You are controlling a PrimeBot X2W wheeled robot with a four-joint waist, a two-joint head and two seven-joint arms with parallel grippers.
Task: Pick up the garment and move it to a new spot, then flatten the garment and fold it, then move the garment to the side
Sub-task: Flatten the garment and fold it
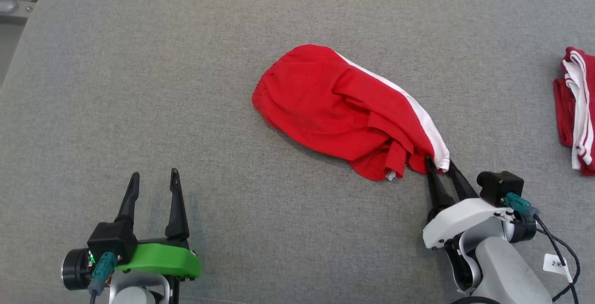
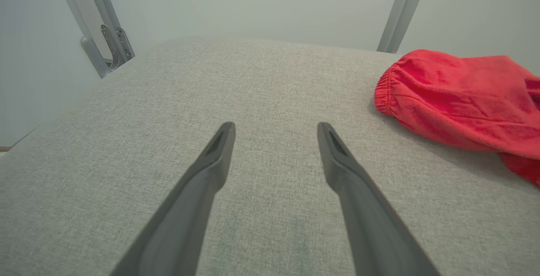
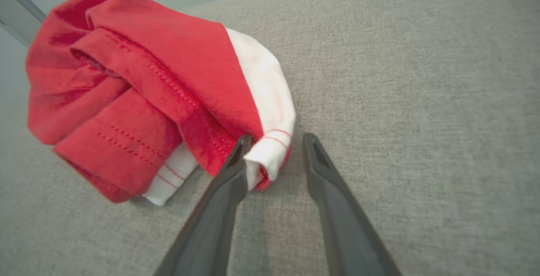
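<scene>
The right gripper point(image 3: 277, 139), jaws part-spread, is straddling the white-hemmed corner of the red garment point(image 1: 334, 104), one finger touching cloth, as the right wrist view is showing. The head view is adding its forearm point(image 1: 506, 267) reaching in from 4 o'clock, the red garment lying central, and the left gripper point(image 1: 155, 174) spread wide at 8 o'clock.

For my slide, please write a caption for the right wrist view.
Right gripper, jaws open, straddling the white hem corner of the red garment on a grey surface.
</scene>
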